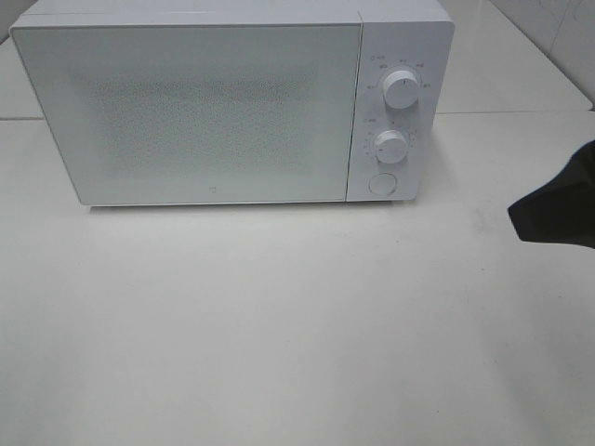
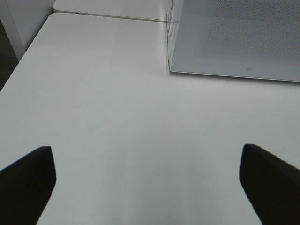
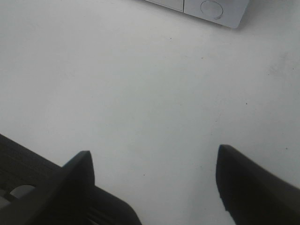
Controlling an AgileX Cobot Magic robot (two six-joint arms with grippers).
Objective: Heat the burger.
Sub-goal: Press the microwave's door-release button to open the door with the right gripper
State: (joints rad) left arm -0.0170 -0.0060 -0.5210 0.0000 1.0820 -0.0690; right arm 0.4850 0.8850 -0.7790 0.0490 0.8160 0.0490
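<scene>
- The burger shows in none of the three views, so I cannot tell where it is.
- The microwave (image 1: 409, 37) is white and stands at the back of the desk (image 1: 279, 334). Its door (image 1: 186, 111) is shut. The door is covered with tiny dots, and nothing can be seen through it.
- To the right of the door is a strip with two round knobs — the top knob (image 1: 402, 90) and the lower knob (image 1: 391, 147). Under them is a round button (image 1: 382, 184).
- The left fingers (image 2: 28, 187) are black and spread wide, with nothing between them. Only bare white desk shows between them. They are out in front of the microwave's left front corner and well apart from it.
- The right fingers (image 3: 255, 187) are black too. They are also spread wide and hold nothing. The white desk under them has a few small dark specks. The round button and the microwave's lower right corner show ahead of them, well apart.
- In the high view a black bit of the right arm (image 1: 558, 209) sticks in from the right edge. It is about level with the bottom of the microwave and does not touch it.
</scene>
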